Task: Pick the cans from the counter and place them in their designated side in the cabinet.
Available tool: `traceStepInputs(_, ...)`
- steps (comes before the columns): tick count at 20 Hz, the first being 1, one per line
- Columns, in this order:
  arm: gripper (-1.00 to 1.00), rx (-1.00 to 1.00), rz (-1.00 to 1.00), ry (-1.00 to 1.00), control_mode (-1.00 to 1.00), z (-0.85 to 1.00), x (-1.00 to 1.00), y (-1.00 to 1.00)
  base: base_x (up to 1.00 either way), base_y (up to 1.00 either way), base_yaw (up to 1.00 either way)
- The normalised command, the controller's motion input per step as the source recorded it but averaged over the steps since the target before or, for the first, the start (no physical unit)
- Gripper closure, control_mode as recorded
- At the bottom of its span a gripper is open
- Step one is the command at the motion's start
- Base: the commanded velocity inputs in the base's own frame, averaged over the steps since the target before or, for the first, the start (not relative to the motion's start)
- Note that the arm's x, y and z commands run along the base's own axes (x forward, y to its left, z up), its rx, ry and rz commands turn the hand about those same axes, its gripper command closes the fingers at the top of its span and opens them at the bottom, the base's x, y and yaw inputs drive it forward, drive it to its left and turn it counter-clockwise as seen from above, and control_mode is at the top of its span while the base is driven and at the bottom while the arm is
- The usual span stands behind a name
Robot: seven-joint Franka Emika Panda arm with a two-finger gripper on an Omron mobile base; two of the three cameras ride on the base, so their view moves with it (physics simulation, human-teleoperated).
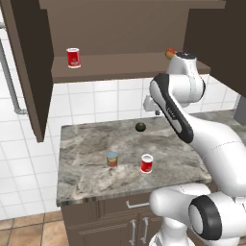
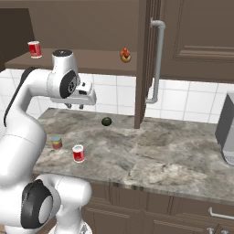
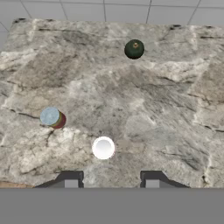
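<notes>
Nearest you in the hand view, the fingers [image 3: 72, 180] are spread wide and holding nothing, with the gripper [image 3: 111, 181] hanging high above the surface [image 3: 166, 131]. The red can with the white rim [image 3: 103, 148] is standing just ahead of them, upright near the front edge. The shorter can with the blue-grey top [image 3: 51, 117] is standing beside it to the left, apart from it. A third red can [image 1: 73, 57] is already sitting at the left end of the cabinet [image 1: 29, 72] shelf.

You are risking a few things here. Coming down out of line with the can could strike the rim and tip it. An off-centre close could roll it off the front edge. Lifting towards the shelf, you could clip the open door or the shelf board. The dark green fruit [image 3: 134, 49] is sitting well clear at the back.

No writing or brand is legible on any can.
</notes>
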Motion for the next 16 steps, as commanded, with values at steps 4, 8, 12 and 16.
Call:
traceStepInputs(4, -1.00, 0.00, 0.00, 0.00, -1.00, -0.04, -0.07, 0.00, 0.00, 0.00, 0.00)
traceStepInputs(8, -1.00, 0.00, 0.00, 0.00, -1.00, -0.14, -0.11, 0.00, 0.00, 0.00, 0.00)
traceStepInputs(12, -1.00, 0.00, 0.00, 0.00, -1.00, -0.24, -0.06, 0.07, 0.00, 0.00, 0.00)
traceStepInputs(16, -1.00, 0.00, 0.00, 0.01, -1.00, -0.24, -0.07, 0.11, 0.00, 0.00, 0.00)
